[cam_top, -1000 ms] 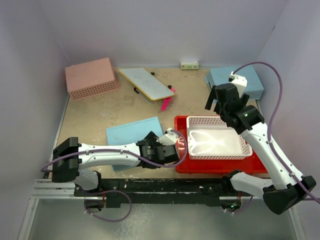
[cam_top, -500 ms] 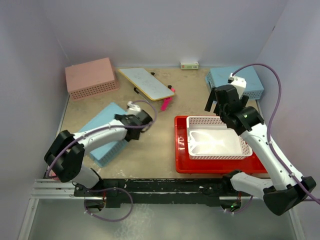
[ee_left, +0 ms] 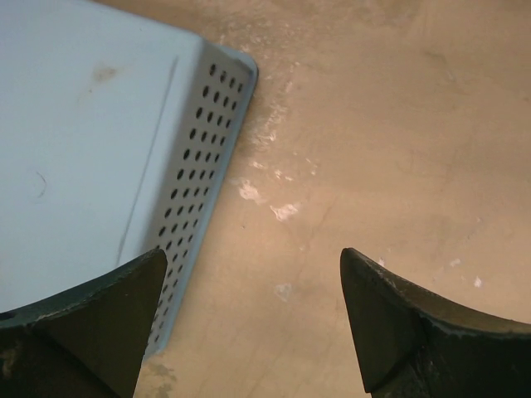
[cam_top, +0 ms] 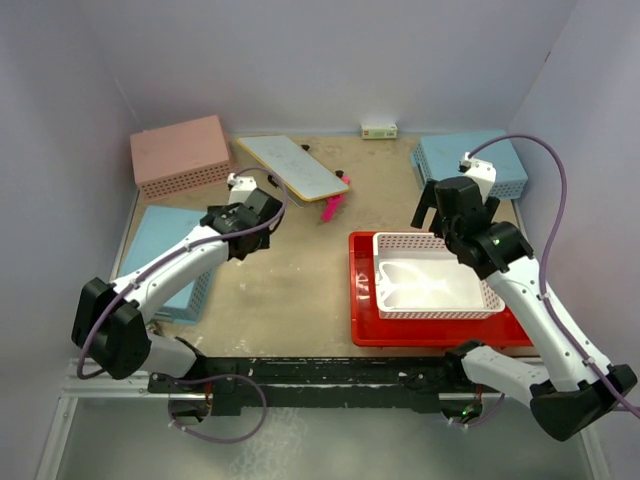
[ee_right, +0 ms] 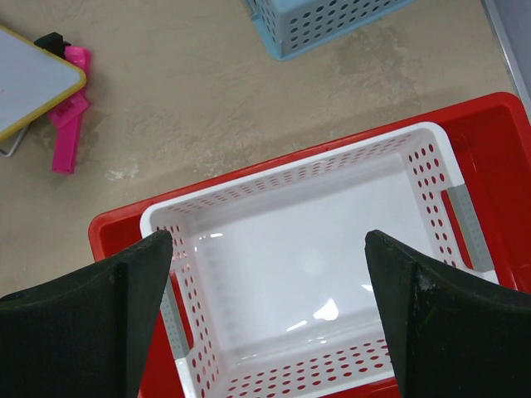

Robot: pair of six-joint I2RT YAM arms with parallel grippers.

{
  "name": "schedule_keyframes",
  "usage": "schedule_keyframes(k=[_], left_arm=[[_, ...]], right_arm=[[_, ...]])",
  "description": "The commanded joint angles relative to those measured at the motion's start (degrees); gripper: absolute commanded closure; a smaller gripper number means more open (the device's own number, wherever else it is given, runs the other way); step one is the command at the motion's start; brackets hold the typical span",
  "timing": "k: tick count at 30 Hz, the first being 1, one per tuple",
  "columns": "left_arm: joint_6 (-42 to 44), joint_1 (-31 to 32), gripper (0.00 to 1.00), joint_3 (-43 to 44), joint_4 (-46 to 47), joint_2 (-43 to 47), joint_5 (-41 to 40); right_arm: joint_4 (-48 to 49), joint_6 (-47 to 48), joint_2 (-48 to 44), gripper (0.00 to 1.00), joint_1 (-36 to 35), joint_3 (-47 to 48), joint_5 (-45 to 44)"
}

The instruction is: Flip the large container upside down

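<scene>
- Top view: tray (cam_top: 362,300), red, open side up, at the front right of the table (cam_top: 300,285).
- Top view: white basket (cam_top: 430,285), sitting inside the tray, open side up.
- Top view: right claw (cam_top: 432,214), spread wide and empty, hanging above the tray's far edge and touching neither tray nor basket.
- Top view: left claw (cam_top: 263,216), well apart from the tray on its left, above bare table near the whiteboard (cam_top: 295,168).
- Top view: left blue basket (cam_top: 160,250), bottom up, at the table's left edge; far blue basket (cam_top: 505,165), back right; pink basket (cam_top: 180,155), back left; pink marker (cam_top: 330,208), just beside the whiteboard.
- Left wrist view: left claw (ee_left: 253,323), fingers parted, nothing between them; a corner of the left blue basket (ee_left: 91,149) lies below on one side, bare table (ee_left: 390,141) on the other. No tray here.
- Right wrist view: right claw (ee_right: 270,315), released, fingers wide either side of the view; the tray (ee_right: 116,236) lies straight below with the white basket (ee_right: 290,178) in it, both clear of the fingers.
- Right wrist view: far blue basket (ee_right: 332,21), beyond the tray; marker (ee_right: 70,108) and whiteboard (ee_right: 29,79), at the far left.
</scene>
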State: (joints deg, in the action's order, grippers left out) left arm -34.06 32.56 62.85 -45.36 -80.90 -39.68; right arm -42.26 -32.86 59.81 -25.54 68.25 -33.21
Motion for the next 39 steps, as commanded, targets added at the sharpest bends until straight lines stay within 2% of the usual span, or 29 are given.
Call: schedule_keyframes(k=[1,3,7,9,14,19,23,25,29,31,35,39], left_arm=[[-9.4,2.1,0.18,-0.2,-5.2,3.8,-2.5],[-13.8,0.8,0.18,-1.7,-6.2,6.8,-3.8],[-16.5,-7.8,0.18,-5.6,-4.8,12.9,0.8],[-17.1,-9.8,0.18,-7.3,-3.8,13.9,3.1],[-16.9,-10.3,0.20,-10.0,-1.0,12.3,6.3],[-11.7,-10.2,0.23,-13.0,8.2,10.4,17.7],[-11.2,-10.8,0.22,-12.4,8.3,5.6,13.8],[-10.1,-14.2,0.22,-13.0,10.3,4.2,14.1],[-7.8,-23.1,0.22,-13.3,12.4,2.3,17.7],[-6.9,-25.4,0.22,-12.8,13.0,2.3,18.6],[-5.3,-25.6,0.22,-9.7,12.8,2.3,21.7],[-2.9,-24.1,0.22,-7.4,13.8,3.4,28.6]], right_arm=[[2.3,-0.4,0.2,0.00,0.1,-0.4,1.1],[2.7,0.1,0.7,0.00,0.1,-0.2,1.4],[3.3,0.6,1.3,0.00,0.1,0.0,2.2],[3.7,0.6,1.4,0.00,0.1,-0.2,2.6],[3.8,0.5,1.1,0.00,0.1,-0.9,3.2],[3.6,1.0,1.0,0.00,0.1,-1.6,4.0],[4.2,5.0,1.8,0.01,0.1,-1.3,9.7],[3.7,7.4,2.7,0.01,0.1,-1.1,12.9],[2.0,10.1,4.9,0.06,0.1,-1.4,16.1],[1.2,10.4,6.1,0.08,0.1,-2.0,18.8],[3.8,5.8,6.7,0.19,-1.4,-7.4,25.8],[5.9,1.3,9.2,0.21,-6.4,-10.5,23.7]])
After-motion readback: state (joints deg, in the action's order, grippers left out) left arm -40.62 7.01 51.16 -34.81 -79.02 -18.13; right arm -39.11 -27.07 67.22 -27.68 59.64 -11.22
